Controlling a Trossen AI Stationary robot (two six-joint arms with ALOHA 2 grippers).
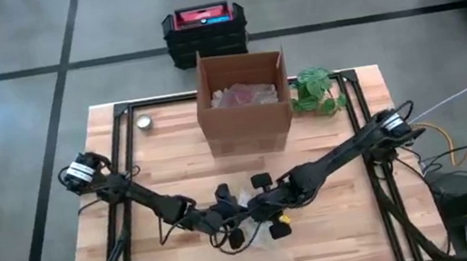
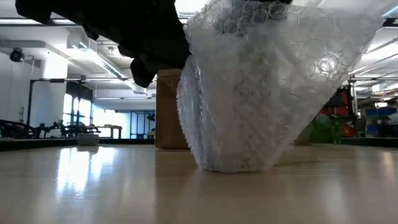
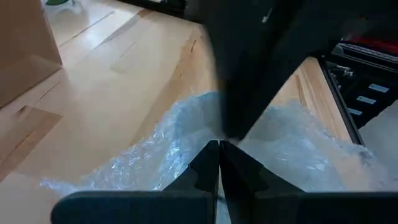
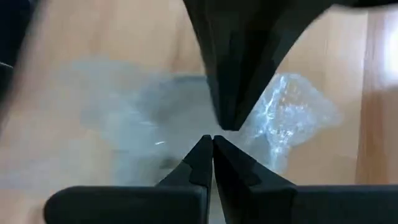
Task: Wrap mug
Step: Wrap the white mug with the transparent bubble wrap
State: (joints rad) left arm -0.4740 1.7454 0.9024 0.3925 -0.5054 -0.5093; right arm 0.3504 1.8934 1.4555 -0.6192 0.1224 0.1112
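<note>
A bundle of clear bubble wrap [image 2: 261,93] stands on the wooden table [image 1: 141,253] near its front middle, its bottom on the wood and its top drawn up out of the low view. The mug is hidden; I cannot tell whether it is inside the wrap. My left gripper [image 3: 219,146] and my right gripper [image 4: 211,140] meet tip to tip above the bundle [image 1: 249,229], both shut. In the high view the left gripper [image 1: 225,216] comes from the left and the right gripper [image 1: 261,205] from the right. My left gripper is shut with the wrap's upper part [image 3: 186,134] right at its fingertips, slanting down from the table's left; the pinched spot itself is hidden by the fingers. My right gripper is shut over the wrap's top [image 4: 186,118], slanting down from the table's right; its own fingers hide the contact. The wrap rises taut [image 2: 348,37] from the table.
An open cardboard box [image 1: 244,111] holding more wrap stands at the far middle. A green plant [image 1: 318,91] is to its right and a small round tin [image 1: 144,122] to its left. A black and red case [image 1: 203,27] sits on the floor beyond.
</note>
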